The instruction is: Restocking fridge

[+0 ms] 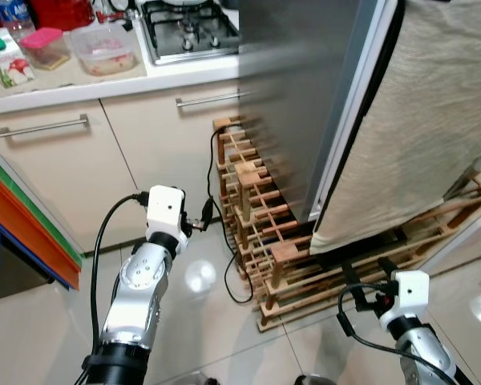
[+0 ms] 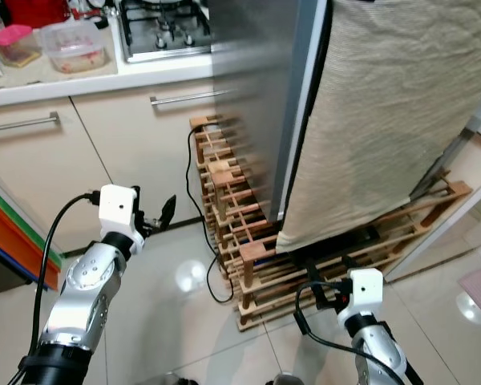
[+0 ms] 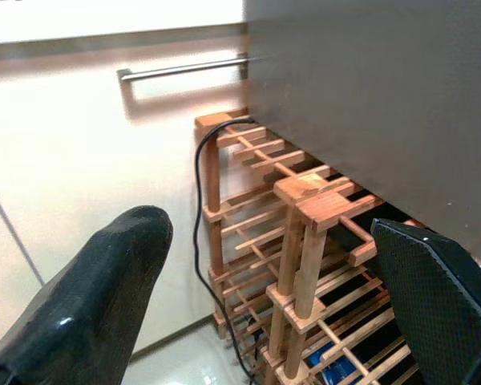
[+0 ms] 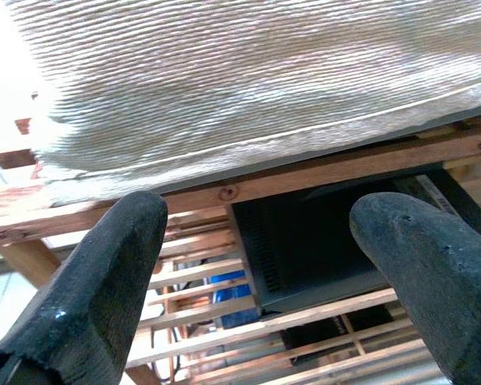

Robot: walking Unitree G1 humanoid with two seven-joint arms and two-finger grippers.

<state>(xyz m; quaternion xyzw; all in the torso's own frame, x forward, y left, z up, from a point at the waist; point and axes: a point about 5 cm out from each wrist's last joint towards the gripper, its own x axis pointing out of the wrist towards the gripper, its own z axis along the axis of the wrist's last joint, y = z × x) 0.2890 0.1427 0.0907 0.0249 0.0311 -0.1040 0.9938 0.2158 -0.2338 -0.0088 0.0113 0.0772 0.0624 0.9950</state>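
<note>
We see the grey fridge [image 1: 305,96] standing on a wooden rack [image 1: 264,233]. Our left gripper [image 3: 264,305], fingers spread and empty, hovers beside the rack. Our right gripper [image 4: 264,273], also spread, points under the beige cloth [image 1: 417,120] draped over the fridge.

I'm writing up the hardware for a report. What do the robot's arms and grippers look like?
Both arms are silver metal with black collars lower down. The left arm and right arm each carry a white box-shaped wrist module with a black cable looping off it. The left gripper and right gripper each have two rounded black fingers; one left finger has a dotted pad.
</note>
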